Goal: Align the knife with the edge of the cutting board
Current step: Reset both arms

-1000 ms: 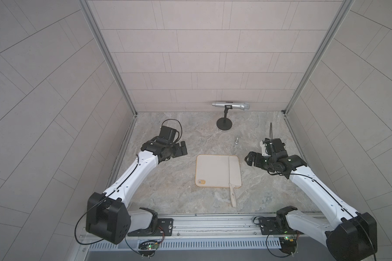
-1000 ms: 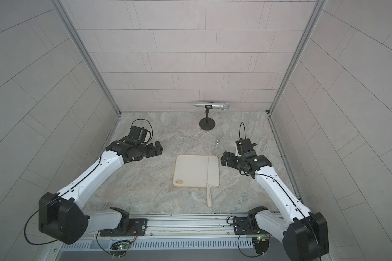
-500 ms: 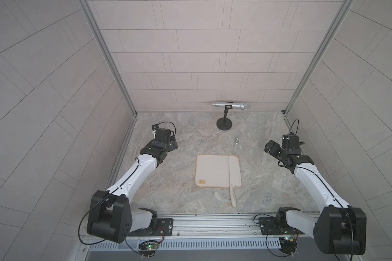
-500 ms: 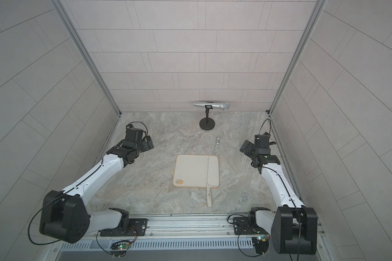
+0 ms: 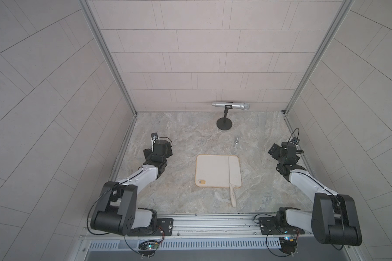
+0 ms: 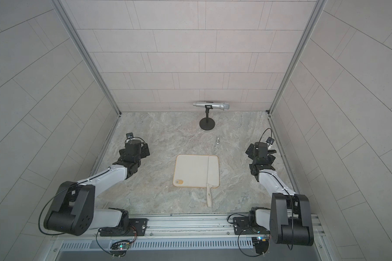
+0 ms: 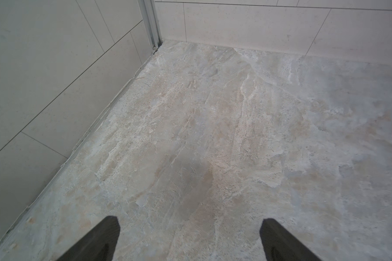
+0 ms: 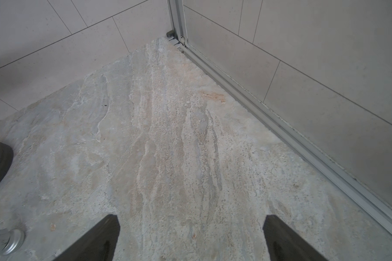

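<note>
Knife lying along the board's right edge, both grippers standing wide and empty.

The knife (image 5: pixel 233 180) is lying on the cutting board (image 5: pixel 209 169) near the middle of the tabletop (image 5: pixel 179 140). Its blade is running parallel to, and just inside, the board's right-hand edge, its long axis is pointing from the tabletop's front edge toward the back, and its handle is overhanging the board's near edge. The left gripper (image 7: pixel 190 219) is hovering by the tabletop's left edge and the right gripper (image 8: pixel 191 215) by its right edge. Both are spreading their jaws wide over bare surface, holding nothing, well apart from the board. The knife is sitting on the right arm's side, so that arm is nearer. The alignment is looking finished, and any further nudge would be falling to the right gripper.
</note>
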`<control>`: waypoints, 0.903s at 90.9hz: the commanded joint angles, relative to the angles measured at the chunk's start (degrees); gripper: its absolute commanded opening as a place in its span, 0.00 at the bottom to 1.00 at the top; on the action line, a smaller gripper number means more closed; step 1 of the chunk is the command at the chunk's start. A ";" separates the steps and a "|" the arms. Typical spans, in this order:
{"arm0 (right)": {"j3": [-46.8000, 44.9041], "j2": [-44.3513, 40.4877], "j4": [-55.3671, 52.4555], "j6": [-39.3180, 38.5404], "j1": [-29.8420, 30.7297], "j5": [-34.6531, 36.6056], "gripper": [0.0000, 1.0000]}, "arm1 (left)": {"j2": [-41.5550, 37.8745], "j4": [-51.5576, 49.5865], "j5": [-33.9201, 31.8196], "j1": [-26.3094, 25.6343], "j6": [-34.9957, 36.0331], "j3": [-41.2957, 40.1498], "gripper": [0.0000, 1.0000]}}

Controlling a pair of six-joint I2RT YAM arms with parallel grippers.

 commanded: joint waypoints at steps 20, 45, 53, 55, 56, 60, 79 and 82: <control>-5.97 5.89 23.78 -9.15 -0.39 -4.09 1.00 | 4.69 22.98 11.37 3.67 4.59 -6.02 1.00; -8.12 10.86 35.55 -15.71 0.76 -13.02 1.00 | 9.59 28.17 18.87 6.03 4.92 -6.64 1.00; -11.11 16.28 44.01 -18.75 2.24 -15.29 1.00 | 9.89 28.83 18.86 6.04 4.92 -6.74 1.00; -12.07 17.64 49.26 -19.32 2.54 -15.71 1.00 | 9.83 28.71 18.79 6.03 4.92 -6.74 1.00; -12.29 18.01 51.13 -19.47 2.64 -15.68 1.00 | 9.82 28.58 18.73 5.98 4.92 -6.74 1.00; -11.45 17.31 50.44 -19.44 2.83 -15.32 1.00 | 9.64 28.09 18.82 6.00 4.92 -6.58 1.00; -7.72 16.08 39.94 -18.62 2.98 -13.32 1.00 | 9.47 27.75 18.84 5.90 4.91 -6.57 1.00; -7.88 16.17 40.27 -18.67 2.96 -13.31 1.00 | 9.48 27.76 18.87 5.93 4.92 -6.57 1.00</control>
